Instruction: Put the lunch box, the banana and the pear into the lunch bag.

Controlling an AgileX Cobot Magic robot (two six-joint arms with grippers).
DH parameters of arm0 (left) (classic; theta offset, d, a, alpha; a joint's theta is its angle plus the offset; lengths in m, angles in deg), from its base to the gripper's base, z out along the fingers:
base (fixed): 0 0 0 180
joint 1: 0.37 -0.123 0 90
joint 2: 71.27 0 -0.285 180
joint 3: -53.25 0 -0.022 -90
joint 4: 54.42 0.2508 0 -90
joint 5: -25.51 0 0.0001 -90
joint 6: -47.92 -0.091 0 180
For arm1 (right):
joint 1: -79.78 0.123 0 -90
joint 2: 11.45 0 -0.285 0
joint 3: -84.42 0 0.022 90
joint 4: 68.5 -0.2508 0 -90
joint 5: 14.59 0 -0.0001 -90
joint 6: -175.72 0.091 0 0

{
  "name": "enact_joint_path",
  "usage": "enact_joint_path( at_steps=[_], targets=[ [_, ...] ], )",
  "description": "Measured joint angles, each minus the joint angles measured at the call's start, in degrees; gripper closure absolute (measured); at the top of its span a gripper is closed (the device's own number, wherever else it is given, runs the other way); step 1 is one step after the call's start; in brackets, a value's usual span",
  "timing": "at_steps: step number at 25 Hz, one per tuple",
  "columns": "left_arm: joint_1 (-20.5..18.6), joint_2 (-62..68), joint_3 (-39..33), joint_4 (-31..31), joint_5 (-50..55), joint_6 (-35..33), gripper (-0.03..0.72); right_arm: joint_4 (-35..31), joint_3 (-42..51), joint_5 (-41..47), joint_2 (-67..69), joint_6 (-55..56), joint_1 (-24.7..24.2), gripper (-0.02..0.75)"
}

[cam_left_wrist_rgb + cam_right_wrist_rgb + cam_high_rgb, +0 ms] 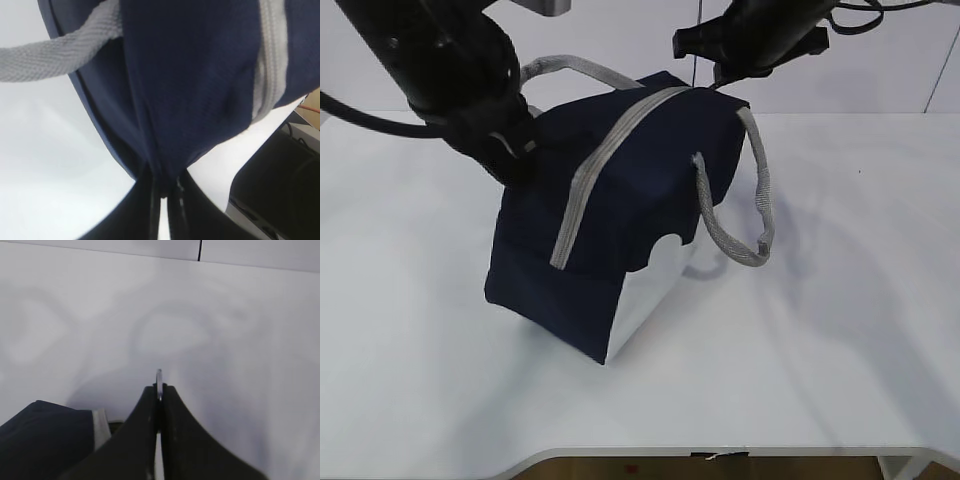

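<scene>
Exterior view: lunch bag (620, 220) stands mid-tabletop, nearer the far edge, grey zipper (605, 165) run shut along its top; lunch box, banana and pear not visible, presumably inside.
Left wrist view: left gripper (163, 192) pinches a fold of the bag's navy fabric, bracing it; grey handle (55, 55) hangs alongside.
Right wrist view: right gripper (159, 390) has jaws together on a thin metal ring (159, 377), likely the zipper pull.
Advice: keep the left pinch firm, draw the pull straight along the track.

Lab: bare white table (840, 330), plain wall (920, 50)
</scene>
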Motion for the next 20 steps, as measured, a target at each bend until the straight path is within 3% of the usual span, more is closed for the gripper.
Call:
enact_joint_path(
  at_steps=[8,10,13,16,18,20],
  targets=[
    [0.0,-0.4,0.0,-0.1,2.3,0.0,0.687,-9.4,-4.9,5.6,0.3,-4.3,-0.4,0.731],
    [0.0,-0.4,-0.1,-0.5,2.4,0.1,0.653,-11.4,-6.4,7.7,0.3,-5.6,-0.4,0.731],
    [0.0,-0.6,-0.1,-1.4,2.3,0.1,0.503,-13.7,-8.3,10.5,0.3,-7.5,-0.4,0.731],
    [0.0,-0.7,-0.1,-1.4,1.9,0.3,0.296,-16.3,-10.3,12.8,0.4,-9.2,-0.4,0.731],
    [0.0,-0.7,-0.1,-1.4,1.8,0.6,0.211,-18.3,-11.5,14.1,0.4,-10.4,-0.4,0.731],
    [0.0,-0.7,-0.1,-1.2,1.8,0.7,0.171,-20.2,-12.7,15.8,0.4,-11.6,-0.4,0.731]
  ],
)
